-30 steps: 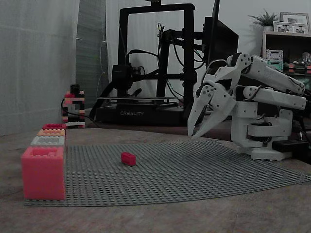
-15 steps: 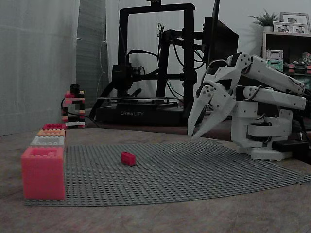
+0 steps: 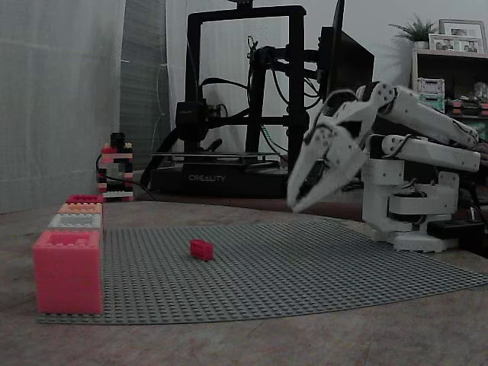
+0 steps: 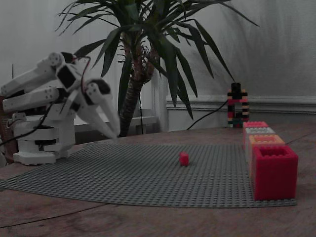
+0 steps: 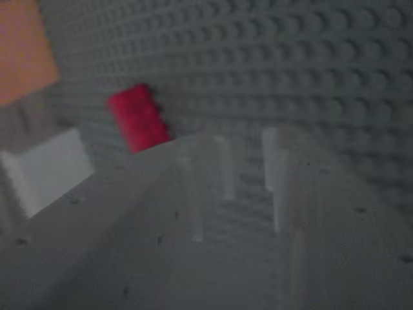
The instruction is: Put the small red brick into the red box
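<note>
White end effector [image 3: 296, 204] hangs above the grey studded baseplate [image 3: 305, 274], its fingers closed. The small red brick [image 3: 201, 248] lies mid-plate, well apart from the red box [image 3: 68, 271] at the plate's corner

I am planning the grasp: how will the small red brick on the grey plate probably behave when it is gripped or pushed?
The small red brick looks like hard moulded plastic, so probably stiff and light. Its flat-sided block shape should not roll. It lies on the studded baseplate, so a push may snag rather than slide.
</note>
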